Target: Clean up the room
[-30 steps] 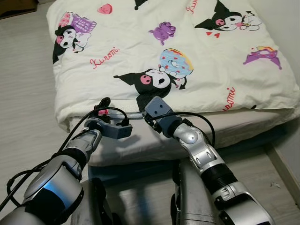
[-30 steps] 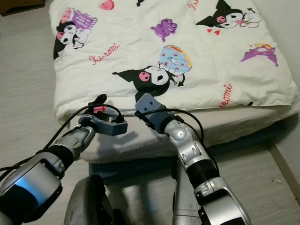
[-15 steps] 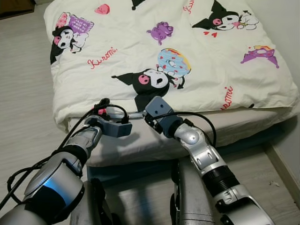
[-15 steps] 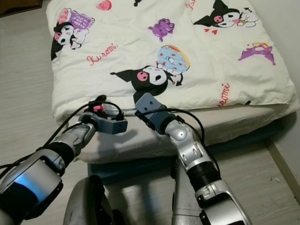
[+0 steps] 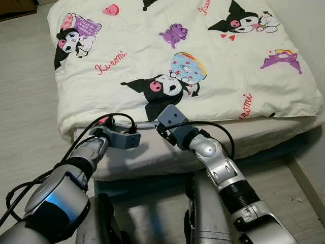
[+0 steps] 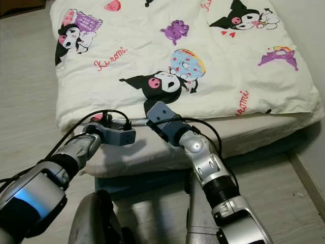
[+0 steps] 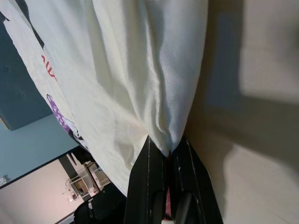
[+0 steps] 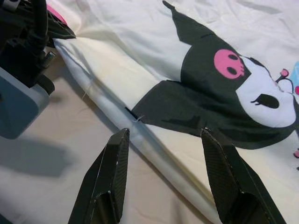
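Left gripper (image 7: 169, 161) clenched on the near hem of the quilt (image 5: 203, 66) lying across the mattress (image 5: 264, 134), right gripper (image 8: 166, 154) spread wide just beside that hem, likely for a two-handed straightening pull.

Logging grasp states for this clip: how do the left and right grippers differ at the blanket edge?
The left gripper is shut, pinching a fold of the blanket; the right gripper is open, with the blanket's hem between its spread fingers. The left sits nearer the blanket's corner, the right further along. Both are at the near edge.
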Motion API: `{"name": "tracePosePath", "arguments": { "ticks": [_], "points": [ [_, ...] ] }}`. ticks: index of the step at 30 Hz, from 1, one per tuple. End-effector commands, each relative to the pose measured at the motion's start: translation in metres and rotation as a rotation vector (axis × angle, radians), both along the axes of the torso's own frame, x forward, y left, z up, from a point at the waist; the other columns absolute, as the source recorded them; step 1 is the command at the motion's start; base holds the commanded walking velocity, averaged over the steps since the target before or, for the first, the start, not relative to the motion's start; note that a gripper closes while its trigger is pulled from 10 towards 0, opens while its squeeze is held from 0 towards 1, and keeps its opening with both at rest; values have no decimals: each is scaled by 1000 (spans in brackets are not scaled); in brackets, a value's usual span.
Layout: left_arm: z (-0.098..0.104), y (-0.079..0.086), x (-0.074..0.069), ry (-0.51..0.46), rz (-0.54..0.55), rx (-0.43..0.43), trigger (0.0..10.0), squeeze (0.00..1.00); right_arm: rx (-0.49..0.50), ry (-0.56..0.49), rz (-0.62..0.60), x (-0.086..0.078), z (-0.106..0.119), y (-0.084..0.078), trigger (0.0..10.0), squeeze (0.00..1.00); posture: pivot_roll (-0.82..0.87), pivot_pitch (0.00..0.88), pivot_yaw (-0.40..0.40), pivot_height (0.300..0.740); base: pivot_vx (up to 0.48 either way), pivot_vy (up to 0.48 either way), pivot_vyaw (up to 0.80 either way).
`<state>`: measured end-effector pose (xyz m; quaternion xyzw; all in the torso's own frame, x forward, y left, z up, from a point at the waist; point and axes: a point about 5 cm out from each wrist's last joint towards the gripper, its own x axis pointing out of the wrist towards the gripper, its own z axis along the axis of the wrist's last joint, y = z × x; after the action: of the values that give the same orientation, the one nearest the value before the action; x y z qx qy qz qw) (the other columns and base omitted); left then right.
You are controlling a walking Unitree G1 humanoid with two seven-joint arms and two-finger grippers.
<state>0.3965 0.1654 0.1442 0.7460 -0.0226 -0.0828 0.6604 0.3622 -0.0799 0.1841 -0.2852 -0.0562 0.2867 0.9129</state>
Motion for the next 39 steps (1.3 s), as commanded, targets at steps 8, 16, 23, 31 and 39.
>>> {"name": "tracePosePath", "arguments": {
  "ticks": [8, 16, 23, 31, 39],
  "points": [
    [7, 25, 2, 58, 75, 36, 0, 0, -5, 24, 17, -4, -8, 4, 10000, 0, -219, 444, 53, 506, 0, 0, 0],
    [11, 28, 4, 195, 89, -5, 0, 0, 2, 60, 62, -5, -12, 8, 10000, 0, -136, 445, 60, 506, 0, 0, 0],
    [1, 13, -2, 573, 54, -257, 0, 0, -11, 92, 91, -8, -19, 8, 10000, 0, -105, 433, 66, 506, 0, 0, 0],
    [1, 0, -6, 769, -21, -320, 0, 0, -14, 91, 95, -7, -19, 7, 10000, 0, -88, 433, 76, 506, 0, 0, 0],
    [-3, -2, -18, 1024, -103, -222, 0, 0, -13, 92, 101, -6, -19, 6, 10000, 0, -71, 426, 85, 506, 0, 0, 0]
  ]
}}
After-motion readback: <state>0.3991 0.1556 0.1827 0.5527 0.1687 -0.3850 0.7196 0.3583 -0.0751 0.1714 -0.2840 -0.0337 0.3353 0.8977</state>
